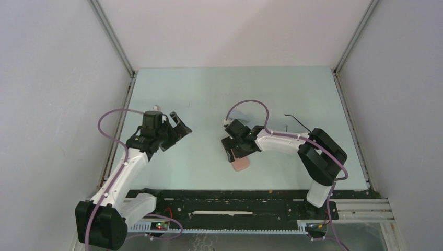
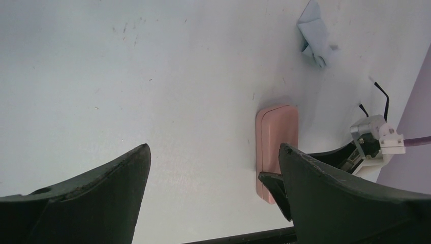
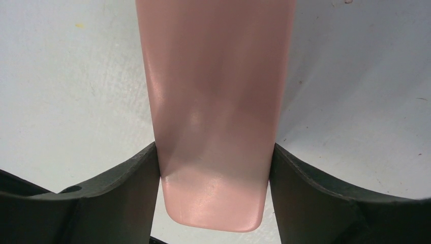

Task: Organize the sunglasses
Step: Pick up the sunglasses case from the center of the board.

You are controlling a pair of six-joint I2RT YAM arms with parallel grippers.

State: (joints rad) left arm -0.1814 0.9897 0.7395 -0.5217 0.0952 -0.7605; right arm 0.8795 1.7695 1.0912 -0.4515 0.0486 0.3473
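Sunglasses (image 1: 298, 122): thin black frame on the surface (image 1: 198, 94), right of centre in the top view, just beyond the right arm; only slim dark lines show.
Handling: judged light, fragile, with arms that flex; best taken at the bridge or a hinge corner, off the lenses.
Right gripper (image 3: 213, 152): pinching the pink case (image 3: 213, 76) near one end.
Left gripper (image 2: 213, 147): spread, empty.
Grey-blue cloth (image 2: 312, 35): upper right of the left wrist view.
Writing: none legible.
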